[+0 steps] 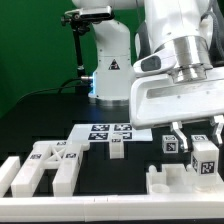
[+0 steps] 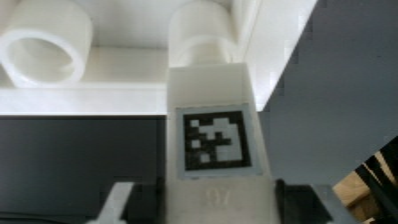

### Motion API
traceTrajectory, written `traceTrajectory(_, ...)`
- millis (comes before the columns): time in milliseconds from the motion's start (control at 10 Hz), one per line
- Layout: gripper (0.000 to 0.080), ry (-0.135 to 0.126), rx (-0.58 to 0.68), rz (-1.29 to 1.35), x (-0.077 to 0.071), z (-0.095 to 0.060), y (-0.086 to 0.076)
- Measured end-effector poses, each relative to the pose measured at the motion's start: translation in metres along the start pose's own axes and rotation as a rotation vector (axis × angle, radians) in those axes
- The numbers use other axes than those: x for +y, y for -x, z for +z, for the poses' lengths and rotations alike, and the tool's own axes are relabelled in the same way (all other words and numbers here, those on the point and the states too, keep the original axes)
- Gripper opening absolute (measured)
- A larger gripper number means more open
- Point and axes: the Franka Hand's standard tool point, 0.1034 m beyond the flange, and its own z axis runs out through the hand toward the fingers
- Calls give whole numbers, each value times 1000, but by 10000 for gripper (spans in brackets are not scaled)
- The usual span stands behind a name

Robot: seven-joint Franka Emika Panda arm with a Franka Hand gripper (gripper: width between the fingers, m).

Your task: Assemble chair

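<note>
- The gripper [image 1: 196, 138] hangs to the exterior view's right of the marker board [image 1: 110, 129]. Its fingers are partly apart and seemingly clamped on a tagged white chair post [image 2: 214, 140].
- Other loose chair parts [image 1: 45, 165] lie to the exterior view's left of the marker board.

This is a robotics lab bench. A white Franka arm [image 1: 106, 52] with a warning triangle on its base stands at the far side of a black table [image 1: 50, 115], in front of a dark backdrop [image 1: 30, 40]. The marker board [image 1: 112, 131] with its square black-and-white tags lies flat mid-table. A low white border rail [image 1: 100, 207] fences the near edge. The white chair parts [image 1: 50, 162] carry similar tags.
</note>
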Motion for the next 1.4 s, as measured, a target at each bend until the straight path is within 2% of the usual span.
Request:
traceTrajectory(200, 286, 1, 1, -2, 0, 0, 0)
traceTrajectory(300, 366, 2, 1, -6, 0, 0, 0)
traceTrajectory(400, 504, 2, 1, -8, 1, 0, 0)
traceTrajectory(500, 504, 3, 1, -11, 1, 0, 0)
traceTrajectory(600, 622, 3, 1, -14, 1, 0, 0)
traceTrajectory(1100, 649, 3, -11, -23, 1, 0, 0)
traceTrajectory(1400, 649, 2, -126, 24, 6, 4, -25)
